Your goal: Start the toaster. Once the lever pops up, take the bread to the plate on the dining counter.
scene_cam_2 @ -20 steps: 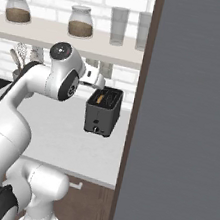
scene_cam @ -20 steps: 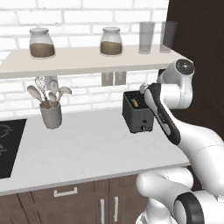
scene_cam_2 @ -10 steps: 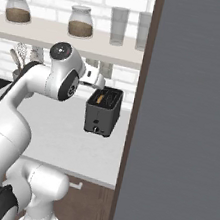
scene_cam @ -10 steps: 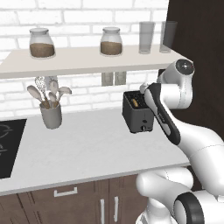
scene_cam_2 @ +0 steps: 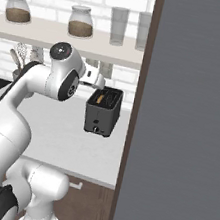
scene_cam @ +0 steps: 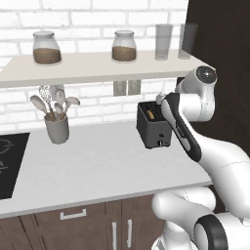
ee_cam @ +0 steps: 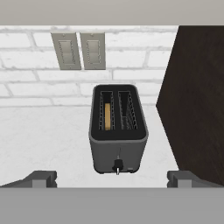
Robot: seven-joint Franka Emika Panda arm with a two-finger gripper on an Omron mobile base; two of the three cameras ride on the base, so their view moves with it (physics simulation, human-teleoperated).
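The two dark fingertips (ee_cam: 41,178) sit far apart at the bottom corners of the hand view, spread wide with nothing between them, so the gripper (ee_cam: 112,180) is released and empty. It hangs above and a little in front of the toaster (ee_cam: 118,129), apart from it.

The toaster stands upright on the pale worktop (ee_cam: 48,140), its narrow face with the small knob turned toward the camera. Of its two top slots, the left one holds the bread (ee_cam: 107,116), a tan slice sunk down inside so that just its upper edge shows; the right slot shows bare wire. The lever on the front is too small to read clearly, though it seems to sit low (near the knob).

Just to the toaster's right rises a dark brown cabinet wall (ee_cam: 197,96). Behind it, on the white brick wall, are two grey outlet plates (ee_cam: 78,50) side by side.

In the left base view the white arm (scene_cam: 195,112) bends over the toaster (scene_cam: 154,124), and farther left on the worktop stands a grey holder of utensils (scene_cam: 56,127), with a black cooktop (scene_cam: 10,163) at the edge. A shelf (scene_cam: 97,66) above carries two jars (scene_cam: 46,48) and two glasses (scene_cam: 163,41).
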